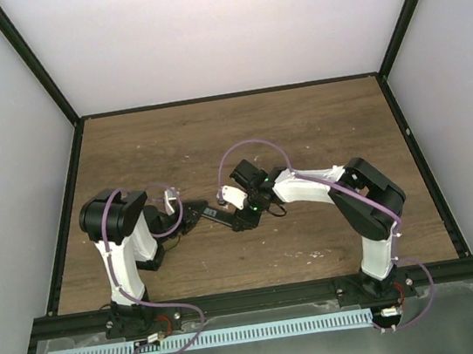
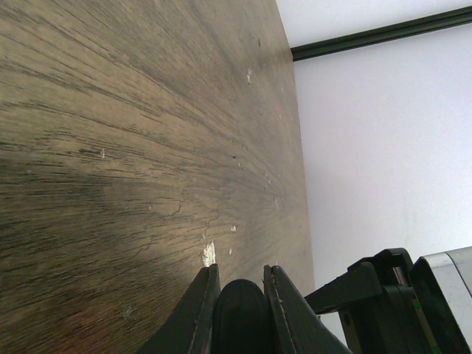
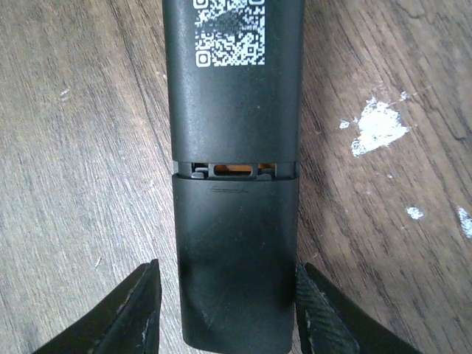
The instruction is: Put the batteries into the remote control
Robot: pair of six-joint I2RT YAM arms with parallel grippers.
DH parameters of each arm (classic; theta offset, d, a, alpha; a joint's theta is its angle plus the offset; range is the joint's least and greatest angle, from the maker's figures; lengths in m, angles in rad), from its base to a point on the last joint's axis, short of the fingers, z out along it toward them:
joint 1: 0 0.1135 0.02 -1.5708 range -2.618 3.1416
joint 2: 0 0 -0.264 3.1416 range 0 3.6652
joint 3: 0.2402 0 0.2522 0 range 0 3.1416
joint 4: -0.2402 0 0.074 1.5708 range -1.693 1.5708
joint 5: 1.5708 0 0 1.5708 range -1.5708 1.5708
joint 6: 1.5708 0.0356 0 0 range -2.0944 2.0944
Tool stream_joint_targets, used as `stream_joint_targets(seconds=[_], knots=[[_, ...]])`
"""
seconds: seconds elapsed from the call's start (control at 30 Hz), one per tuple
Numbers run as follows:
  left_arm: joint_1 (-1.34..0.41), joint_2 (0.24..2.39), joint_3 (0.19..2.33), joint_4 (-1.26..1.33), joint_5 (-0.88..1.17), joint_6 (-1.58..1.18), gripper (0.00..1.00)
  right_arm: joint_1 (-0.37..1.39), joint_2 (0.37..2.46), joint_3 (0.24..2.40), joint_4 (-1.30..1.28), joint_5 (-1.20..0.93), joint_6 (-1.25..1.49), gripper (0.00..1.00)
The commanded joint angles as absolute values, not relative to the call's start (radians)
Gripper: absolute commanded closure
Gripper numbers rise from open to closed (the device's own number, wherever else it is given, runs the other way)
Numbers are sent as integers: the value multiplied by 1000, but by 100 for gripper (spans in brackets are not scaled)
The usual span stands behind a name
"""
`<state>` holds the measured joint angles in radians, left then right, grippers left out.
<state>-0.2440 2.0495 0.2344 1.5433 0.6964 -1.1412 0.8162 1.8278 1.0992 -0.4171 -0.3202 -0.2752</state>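
The remote control [image 1: 218,218] is a slim black bar lying on the wooden table between the two arms. In the right wrist view it [image 3: 234,88] shows its back face with a white QR code. Its battery cover [image 3: 236,295] sits a narrow gap [image 3: 234,170] away from the body, with orange showing inside. My right gripper [image 1: 244,220] [image 3: 227,265] is open, one finger on each side of the cover end. My left gripper [image 1: 191,215] [image 2: 241,269] is shut on the remote's other end [image 2: 240,317]. The batteries are visible only as the orange in the gap.
Pale specks of debris lie on the wood beside the remote [image 3: 378,125] and ahead of the left fingers [image 2: 209,254]. A black frame [image 1: 56,211] borders the table, with white walls beyond it. The right arm's forearm [image 1: 308,184] reaches in from the right.
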Motion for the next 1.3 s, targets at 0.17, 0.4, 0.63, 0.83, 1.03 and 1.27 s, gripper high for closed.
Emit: stream_joint_targets(seconds=[0.17,0.4,0.63,0.83,1.03,1.27], knots=[[-254,2126,233,1603,627,-1015,94,828,1791,1138,-391,-324,-278,54],[-254,2126,233,1603,627,-1014,94,827,1738,1128,-371,-315,-279,54],[-252,2128,234,1603,630,-1012,94,807,1780,1121,-369,-340,-278,65],[-250,2128,232,1603,632,-1009,95,801,1807,1123,-360,-361,-274,68],[-249,2129,232,1603,636,-1008,95,776,1849,1137,-352,-389,-260,71],[-249,2129,231,1603,639,-1008,95,768,1879,1132,-348,-400,-262,73]])
